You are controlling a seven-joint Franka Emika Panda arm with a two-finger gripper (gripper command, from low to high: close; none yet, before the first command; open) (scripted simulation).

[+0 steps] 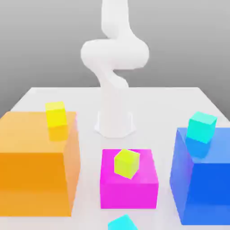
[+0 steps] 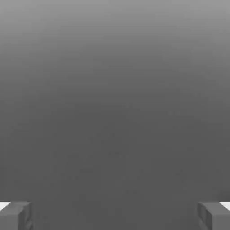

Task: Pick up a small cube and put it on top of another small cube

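Observation:
The small cube (image 1: 122, 223), bright bluish cyan, lies on the white table at the near edge of the exterior view, partly cut off by the frame. Another small cube (image 1: 201, 127), greenish turquoise, rests on top of the big blue block (image 1: 206, 179) at the exterior view's right. My gripper (image 2: 115, 215) is open in the hand view, its two grey fingertips (image 2: 15, 215) far apart with nothing between them, facing plain grey background. The white arm (image 1: 114, 54) rises from its base and leaves the exterior view at the top.
A big orange block (image 1: 36, 166) at the exterior view's left carries a yellow small cube (image 1: 56, 114). A magenta block (image 1: 129, 184) in the middle carries a yellow-green small cube (image 1: 126, 163). The arm's base (image 1: 115, 123) stands behind them on the white table (image 1: 90, 96).

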